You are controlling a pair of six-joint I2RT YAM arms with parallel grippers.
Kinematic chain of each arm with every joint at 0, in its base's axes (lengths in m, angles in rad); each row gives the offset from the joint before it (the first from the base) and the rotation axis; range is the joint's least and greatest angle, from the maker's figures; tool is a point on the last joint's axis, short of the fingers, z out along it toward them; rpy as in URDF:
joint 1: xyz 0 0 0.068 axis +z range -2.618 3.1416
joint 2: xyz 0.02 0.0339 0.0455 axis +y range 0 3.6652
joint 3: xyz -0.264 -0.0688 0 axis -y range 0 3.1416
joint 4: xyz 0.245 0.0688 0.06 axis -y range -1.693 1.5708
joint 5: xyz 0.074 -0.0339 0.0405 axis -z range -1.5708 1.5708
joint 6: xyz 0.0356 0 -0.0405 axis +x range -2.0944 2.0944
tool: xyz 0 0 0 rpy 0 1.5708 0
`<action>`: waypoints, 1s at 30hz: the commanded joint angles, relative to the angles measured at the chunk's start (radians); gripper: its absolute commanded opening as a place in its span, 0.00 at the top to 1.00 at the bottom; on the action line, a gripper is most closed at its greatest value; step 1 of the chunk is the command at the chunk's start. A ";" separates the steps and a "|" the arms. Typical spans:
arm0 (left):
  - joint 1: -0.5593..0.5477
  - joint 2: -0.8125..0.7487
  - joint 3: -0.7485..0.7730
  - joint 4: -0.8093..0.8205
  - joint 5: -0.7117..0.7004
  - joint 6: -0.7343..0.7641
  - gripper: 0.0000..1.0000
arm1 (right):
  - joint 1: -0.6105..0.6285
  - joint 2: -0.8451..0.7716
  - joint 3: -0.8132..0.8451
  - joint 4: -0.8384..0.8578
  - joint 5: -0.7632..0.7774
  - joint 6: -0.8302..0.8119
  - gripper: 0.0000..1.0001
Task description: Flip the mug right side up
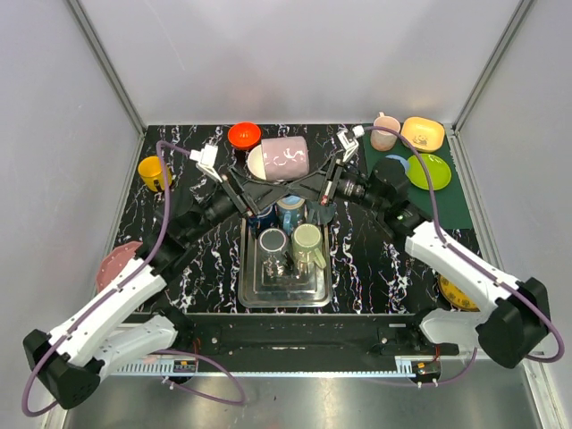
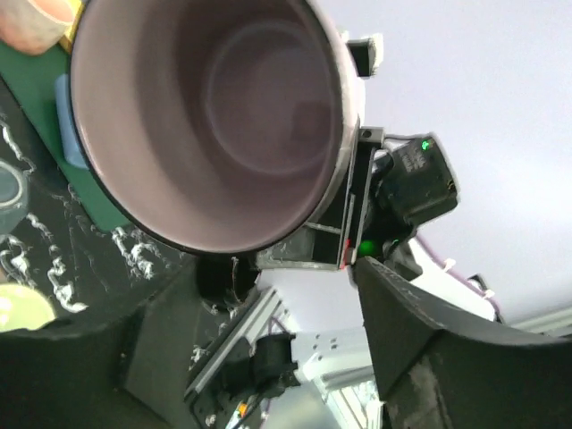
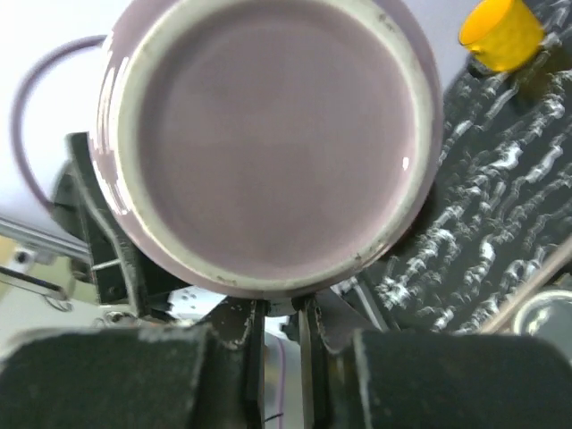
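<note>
The mauve mug [image 1: 284, 161] hangs on its side above the far end of the tray [image 1: 253, 295], mouth to the left. The right wrist view shows its round base [image 3: 268, 143]. The left wrist view looks into its hollow inside [image 2: 214, 116]. My right gripper [image 1: 323, 183] is shut, its narrow jaws [image 3: 279, 308] pinching a thin part at the mug's lower edge. My left gripper [image 1: 239, 188] sits just below the mug's mouth. Its fingers stand wide apart [image 2: 277, 277] with nothing between them.
The tray holds a blue mug [image 1: 290, 213], a grey cup [image 1: 273, 241] and a green cup [image 1: 307, 243]. An orange bowl [image 1: 244, 135] and a yellow cup [image 1: 154, 172] stand back left. A pink mug [image 1: 385, 132], yellow bowl [image 1: 423, 134] and green plate [image 1: 429, 170] are back right.
</note>
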 commanded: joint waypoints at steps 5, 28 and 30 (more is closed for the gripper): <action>-0.019 -0.176 0.168 -0.550 -0.419 0.265 0.15 | 0.181 -0.141 0.256 -0.743 0.274 -0.633 1.00; -0.017 -0.374 0.152 -0.941 -1.036 0.298 0.01 | 0.709 0.293 0.239 -0.972 0.853 -0.675 1.00; -0.017 -0.380 0.148 -0.944 -1.046 0.306 0.01 | 0.711 0.340 0.250 -0.981 0.868 -0.650 1.00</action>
